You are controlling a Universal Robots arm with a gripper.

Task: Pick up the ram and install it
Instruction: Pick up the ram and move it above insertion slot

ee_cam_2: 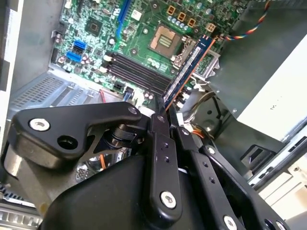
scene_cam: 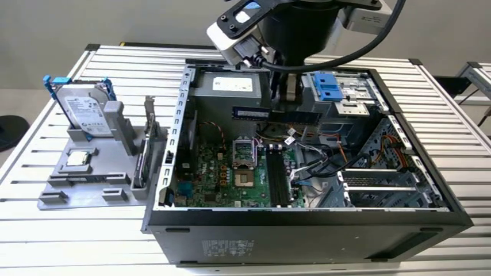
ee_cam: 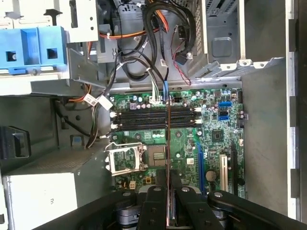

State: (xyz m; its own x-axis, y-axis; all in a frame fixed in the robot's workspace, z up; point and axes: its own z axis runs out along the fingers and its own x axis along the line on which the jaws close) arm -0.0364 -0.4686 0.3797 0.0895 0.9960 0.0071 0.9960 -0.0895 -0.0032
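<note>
The ram (scene_cam: 265, 113) is a long, flat dark stick with black chips, held level above the open computer case (scene_cam: 307, 221), over the motherboard's far end. My gripper (scene_cam: 288, 103) is shut on it from above. In the second wrist view the ram (ee_cam_2: 189, 67) sticks out from between the black fingers (ee_cam_2: 160, 127), with the gripper (ee_cam_2: 167, 111) clamped on its middle. In the first wrist view the ram (ee_cam: 168, 143) is seen edge-on in the gripper (ee_cam: 168, 194), crossing above the black memory slots (ee_cam: 153, 120). The memory slots (scene_cam: 277, 178) hold no stick.
A grey fixture (scene_cam: 92, 184) left of the case carries a hard drive with blue rails (scene_cam: 84, 109), a small square chip (scene_cam: 79, 158) and an upright card (scene_cam: 147, 138). Inside the case are loose cables (ee_cam: 144, 62), a blue drive caddy (scene_cam: 330, 86) and a power supply (scene_cam: 230, 86).
</note>
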